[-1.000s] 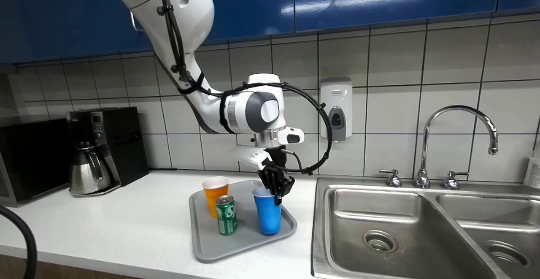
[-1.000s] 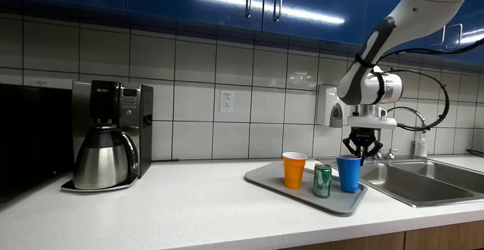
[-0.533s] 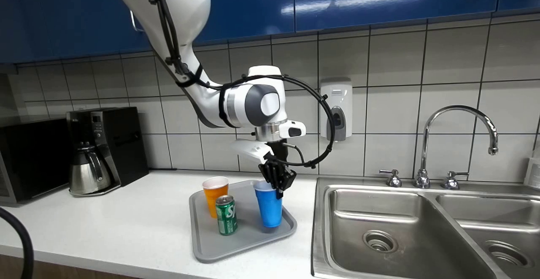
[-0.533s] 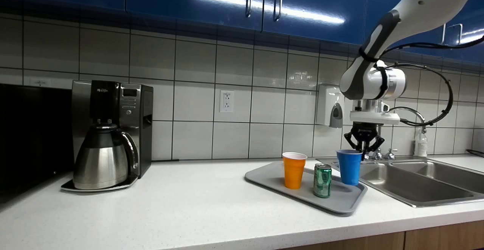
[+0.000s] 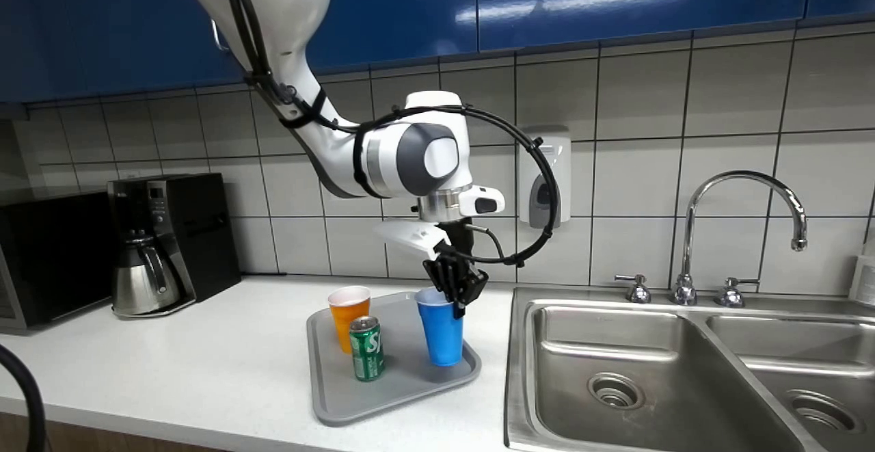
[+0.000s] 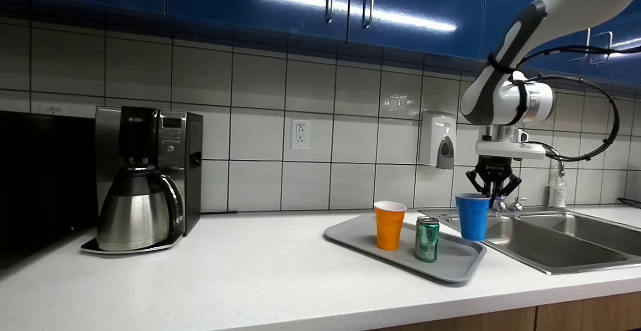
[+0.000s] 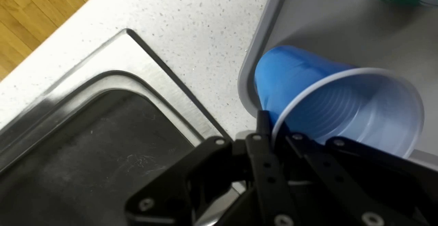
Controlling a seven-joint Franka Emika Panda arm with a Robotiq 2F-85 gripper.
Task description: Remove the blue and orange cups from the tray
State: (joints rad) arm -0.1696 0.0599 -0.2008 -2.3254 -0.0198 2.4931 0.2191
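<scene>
My gripper [image 5: 459, 310] is shut on the right-hand rim of the blue cup [image 5: 443, 334], one finger inside the cup and one outside, as the wrist view shows at the gripper [image 7: 272, 125]. The blue cup [image 6: 472, 219] hangs nearly upright, raised above the sink-side end of the grey tray [image 5: 372, 401]. The orange cup [image 5: 347, 315] stands upright on the tray [image 6: 350, 232] in both exterior views, apart from the gripper [image 6: 492, 198]. The orange cup is out of the wrist view, where the blue cup [image 7: 291, 74] shows its open mouth.
A green soda can [image 5: 367, 353] stands on the tray between the cups. A steel sink [image 5: 519, 370] with a faucet [image 5: 687, 233] is beside the tray. White counter [image 6: 225, 276] runs toward a coffee maker [image 6: 193, 171] on the opposite side. A soap dispenser [image 5: 545, 165] hangs on the wall.
My gripper has risen with the blue cup, lifting it off the tray, and has shifted slightly toward the sink. The orange cup, can and tray have not moved.
</scene>
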